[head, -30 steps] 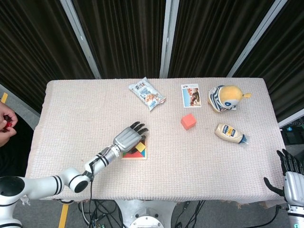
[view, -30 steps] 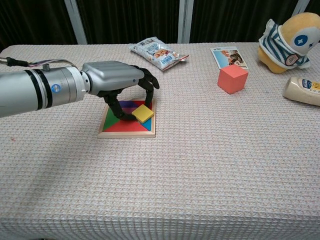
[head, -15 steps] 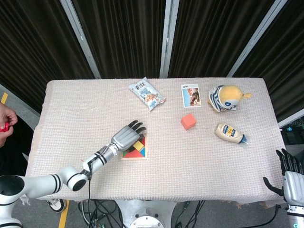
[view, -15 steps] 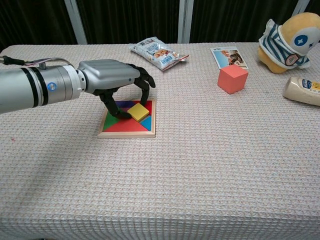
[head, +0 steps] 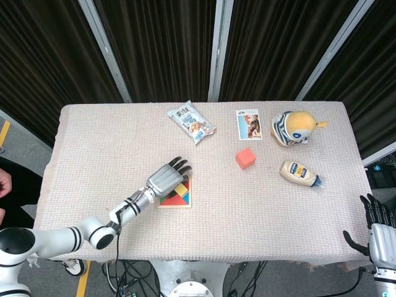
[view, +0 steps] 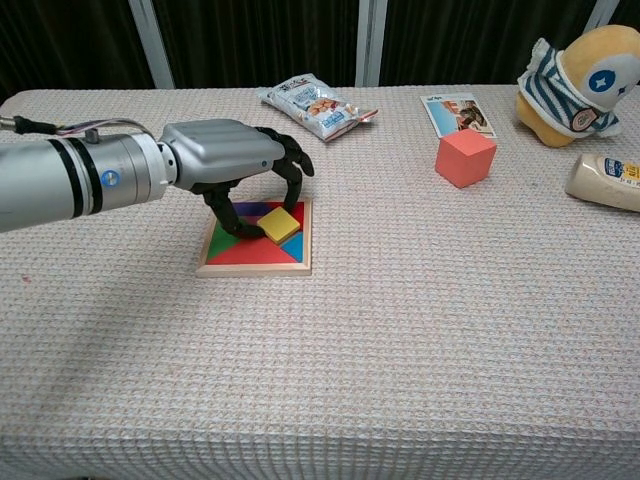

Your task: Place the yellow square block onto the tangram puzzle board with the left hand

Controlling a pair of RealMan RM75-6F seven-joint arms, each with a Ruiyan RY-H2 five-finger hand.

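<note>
The tangram puzzle board [view: 255, 268] is a wooden-framed square with coloured pieces, lying left of the table's middle; the head view shows the board [head: 180, 202] partly under my hand. The yellow square block [view: 281, 223] rests low on the board's right part, and the block [head: 180, 189] peeks out beside my fingers in the head view. My left hand [view: 235, 160] arches over the board, thumb against the block's near-left edge and fingers curled down at its far edge, pinching it. My right hand [head: 377, 230] hangs off the table's right front corner, fingers apart and empty.
An orange-red cube [view: 465, 157] stands right of the board. A snack bag [view: 315, 108] and a picture card [view: 457, 113] lie at the back. A plush toy [view: 580, 75] and a squeeze bottle [view: 605, 182] sit at the far right.
My left hand drew the yellow block a little left and back over the board, then edged slightly right again. The right hand has not moved.
</note>
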